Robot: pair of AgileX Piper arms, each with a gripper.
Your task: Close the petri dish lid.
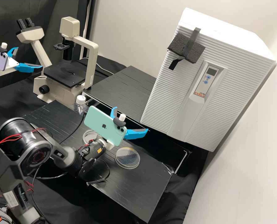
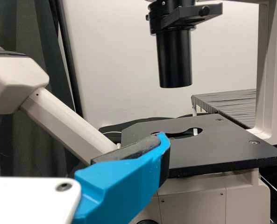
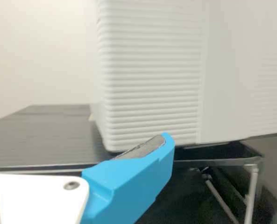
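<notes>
Right gripper (image 1: 131, 119) wide, empty; left gripper (image 1: 29, 57) same. Clear petri dish (image 1: 127, 158) flat on black bench (image 1: 141, 189). Likely light, stiff, slippery, crackable; pinch lid gently at opposite rim edges.

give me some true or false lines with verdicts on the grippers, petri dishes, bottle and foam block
1. The right gripper has its fingers apart. True.
2. The left gripper clasps a petri dish. False: nothing is between its fingers.
3. The foam block is taped to the white incubator. True.
4. The white-capped bottle lies on its side. False: it stands upright.
5. At least two petri dishes are there. True.
</notes>
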